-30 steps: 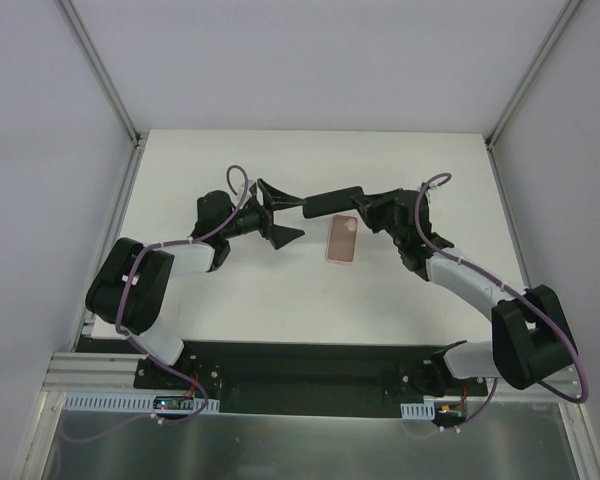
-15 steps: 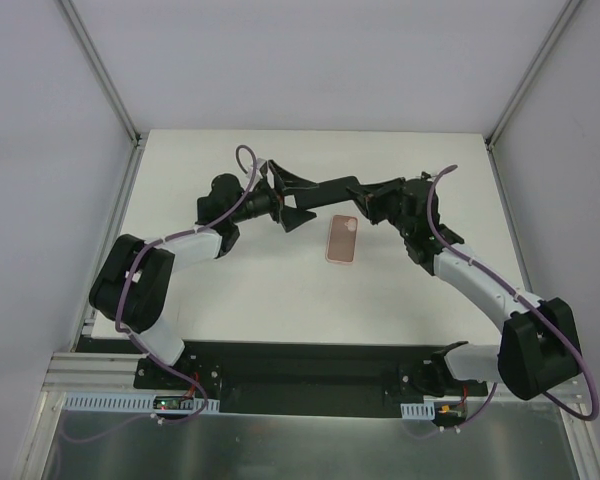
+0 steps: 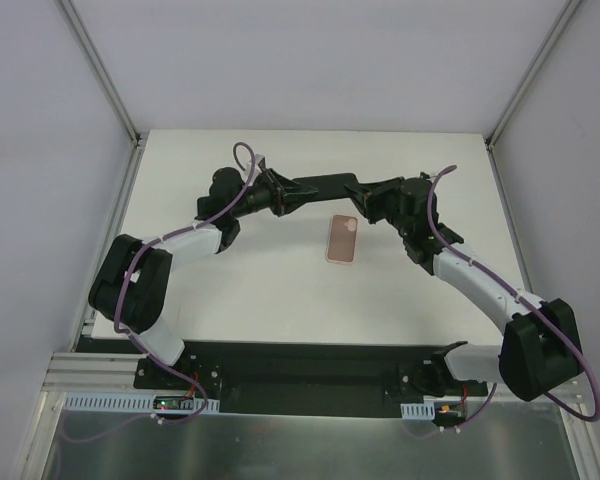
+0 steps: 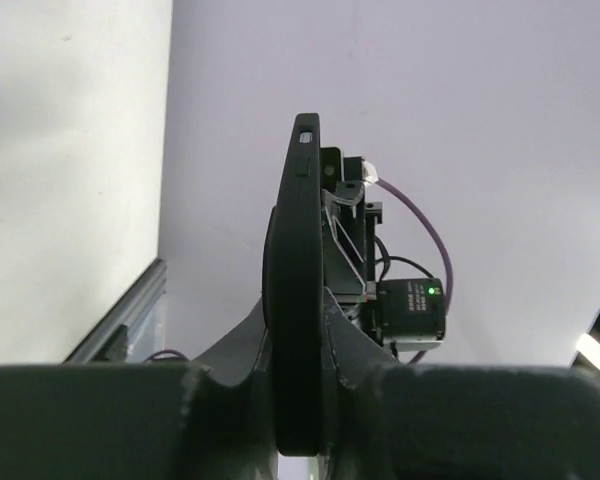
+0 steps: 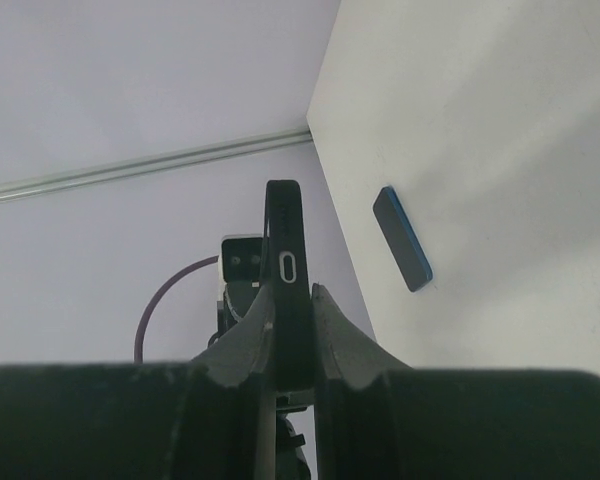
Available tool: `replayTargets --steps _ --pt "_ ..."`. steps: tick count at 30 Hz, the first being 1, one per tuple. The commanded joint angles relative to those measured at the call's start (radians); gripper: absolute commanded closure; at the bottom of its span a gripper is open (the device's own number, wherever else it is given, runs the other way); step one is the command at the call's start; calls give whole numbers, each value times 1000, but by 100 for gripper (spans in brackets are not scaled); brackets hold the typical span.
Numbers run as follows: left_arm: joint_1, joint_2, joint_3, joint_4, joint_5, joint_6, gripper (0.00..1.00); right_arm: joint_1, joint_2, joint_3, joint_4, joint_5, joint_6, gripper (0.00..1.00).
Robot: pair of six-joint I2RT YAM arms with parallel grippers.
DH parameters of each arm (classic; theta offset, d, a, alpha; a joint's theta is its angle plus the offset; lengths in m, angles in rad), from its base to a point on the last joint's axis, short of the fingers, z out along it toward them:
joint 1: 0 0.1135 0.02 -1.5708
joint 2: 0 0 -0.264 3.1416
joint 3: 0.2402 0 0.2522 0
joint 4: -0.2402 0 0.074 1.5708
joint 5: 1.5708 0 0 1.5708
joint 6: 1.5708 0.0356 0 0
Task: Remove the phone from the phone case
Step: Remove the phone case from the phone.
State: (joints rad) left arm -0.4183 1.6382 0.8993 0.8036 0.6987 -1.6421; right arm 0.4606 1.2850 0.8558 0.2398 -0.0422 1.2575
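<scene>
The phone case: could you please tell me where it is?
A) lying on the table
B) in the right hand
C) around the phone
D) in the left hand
C: the phone case is around the phone, while the left hand and right hand hold it.
</scene>
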Motion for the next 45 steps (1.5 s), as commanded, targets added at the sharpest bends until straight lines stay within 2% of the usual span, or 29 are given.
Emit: replayTargets --steps 1,2,3,5,6,7,8,12,14,15,17,18,21,23,26,30,34,41,45 --pt "-7 -29 46 54 24 54 100 13 -35 58 49 -47 -16 99" --pt "-5 -28 49 63 33 56 100 13 -35 66 52 -64 -42 99" --pt "-2 -29 58 66 56 62 100 9 -30 75 50 -102 -68 91" --pt "10 -34 67 63 91 87 100 4 -32 91 44 -136 -147 81" --pt "15 -40 78 54 131 97 100 1 -38 94 43 -168 -171 66" --pt "29 -40 87 45 152 123 100 -5 -42 94 39 -185 -222 57" --pt "35 -41 95 34 172 137 100 -11 -55 89 41 -203 -243 38" --pt "67 -32 150 26 303 182 100 -45 -90 83 38 -347 -386 20" --pt "73 -18 177 26 421 211 100 -86 -90 103 24 -430 -505 18" --pt "73 -2 205 26 458 217 100 -105 -84 145 -2 -540 -548 18" --pt "72 5 216 66 565 225 100 -167 -50 196 -120 -655 -724 17" --pt "72 3 211 75 593 229 100 -189 -38 231 -234 -744 -806 17" --pt "72 -26 184 57 643 280 100 -249 10 327 -457 -853 -1034 17" --pt "72 -44 167 1 663 336 100 -266 23 354 -508 -927 -1101 16" --pt "72 -70 155 -119 667 454 100 -257 23 347 -479 -1014 -1126 15" --pt "72 -98 190 -314 670 600 100 -218 46 377 -566 -1026 -1204 12" --pt "69 -109 224 -411 668 671 100 -156 71 399 -629 -1003 -1279 9" --pt "56 -120 230 -423 670 686 100 -120 114 411 -657 -998 -1317 9" --pt "50 -124 237 -429 670 696 100 -99 135 413 -655 -1032 -1339 15"
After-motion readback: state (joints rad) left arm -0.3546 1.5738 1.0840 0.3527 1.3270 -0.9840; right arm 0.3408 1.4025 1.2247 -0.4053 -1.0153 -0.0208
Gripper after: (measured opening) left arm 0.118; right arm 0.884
